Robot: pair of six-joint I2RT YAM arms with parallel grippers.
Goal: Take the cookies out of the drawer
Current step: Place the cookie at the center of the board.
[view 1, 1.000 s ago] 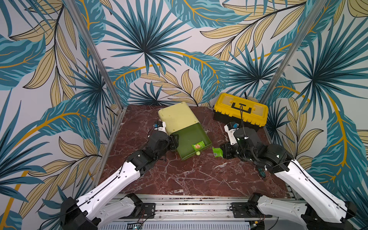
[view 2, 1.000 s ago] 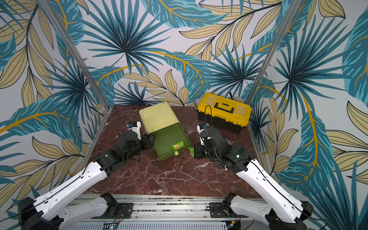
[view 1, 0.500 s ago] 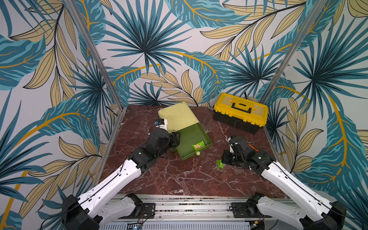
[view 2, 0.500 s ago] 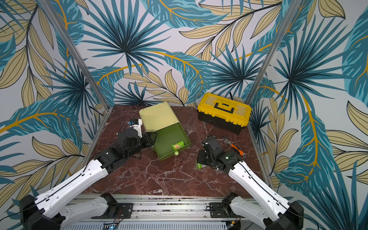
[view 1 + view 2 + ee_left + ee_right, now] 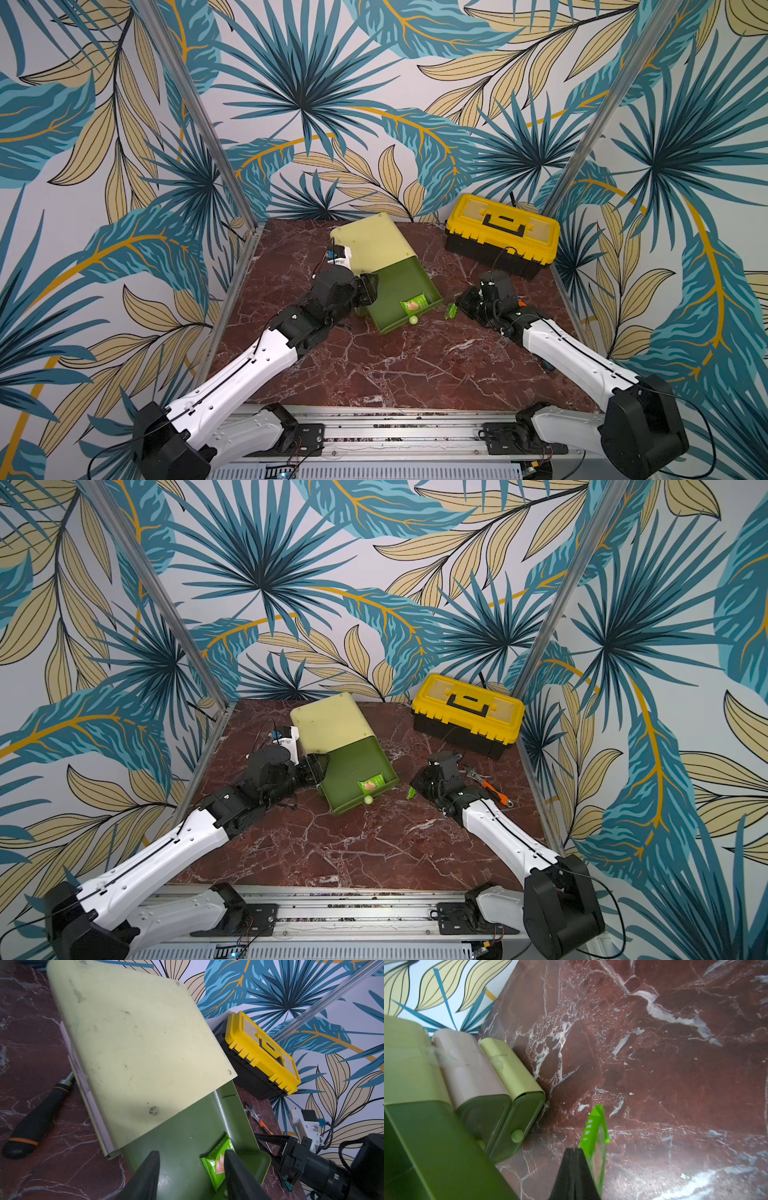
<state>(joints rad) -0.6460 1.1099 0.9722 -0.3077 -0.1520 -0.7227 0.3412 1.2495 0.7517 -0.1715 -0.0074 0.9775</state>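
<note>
Since half a second ago the right arm has swung back toward the drawer front, carrying its green cookie packet (image 5: pixel 450 310); the left arm has hardly shifted. The right gripper (image 5: pixel 572 1154) is clamped shut and pinches that packet by one thin edge. The packet hangs on edge above the marble table (image 5: pixel 395 374), just outside the green drawer (image 5: pixel 395 286), about 3 o'clock from the drawer's round knob (image 5: pixel 412 319) in both top views.

A second green cookie packet (image 5: pixel 216 1162) lies flat inside against the front wall, near 4 o'clock of the drawer's middle. The left gripper (image 5: pixel 191 1165) hangs over the drawer with its fingers spread and nothing between them. One finger overlaps that packet in the left wrist view. No black packets show, and the drawer's back part is hidden under the pale cabinet (image 5: pixel 374 241).

My judgement of the risks:
- **Loose grip:** the edge grip is slight, so a quick swing could shake the wrapper loose.
- **Release too close:** letting go this near the front wall could leave the packet leaning on the drawer.
- **Left fingers closing:** from here they may shove the flat packet into the wall instead of lifting it, or nudge the cabinet.
- **Collision:** the wrists are on opposite sides of the drawer, so reaching together could make them collide.
</note>
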